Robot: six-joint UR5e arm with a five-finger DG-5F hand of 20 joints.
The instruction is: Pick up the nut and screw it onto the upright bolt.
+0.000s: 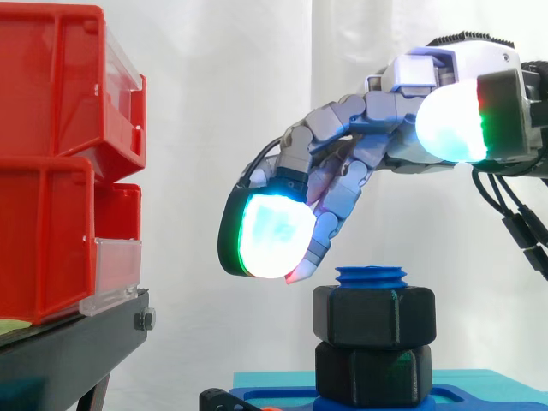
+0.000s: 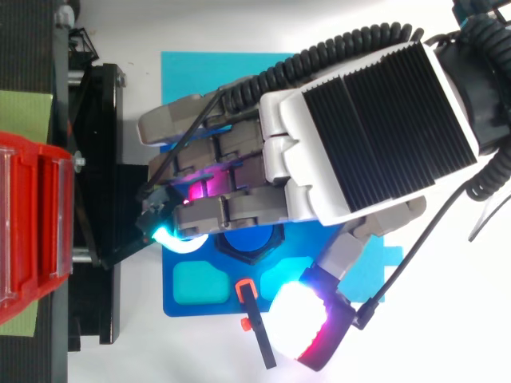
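A black hex nut (image 1: 374, 317) sits threaded on the upright blue bolt (image 1: 371, 276), with a second black nut (image 1: 374, 374) under it on the blue base plate (image 1: 274, 396). My hand (image 1: 360, 128) reaches in from the right and hovers just above and to the left of the bolt's top. Its fingers are loosely bent downward and hold nothing; the glowing fingertip (image 1: 270, 235) hangs left of the nut, apart from it. From above, the hand (image 2: 367, 128) covers most of the plate (image 2: 188, 307), and the bolt's top (image 2: 247, 239) peeks out below the fingers.
Red bins (image 1: 60, 154) stand stacked on a black stand (image 1: 77, 351) to the left, close to the fingertips. A black lever with an orange clip (image 2: 254, 319) lies at the plate's near edge. A cyan mat (image 2: 192, 72) lies under the plate.
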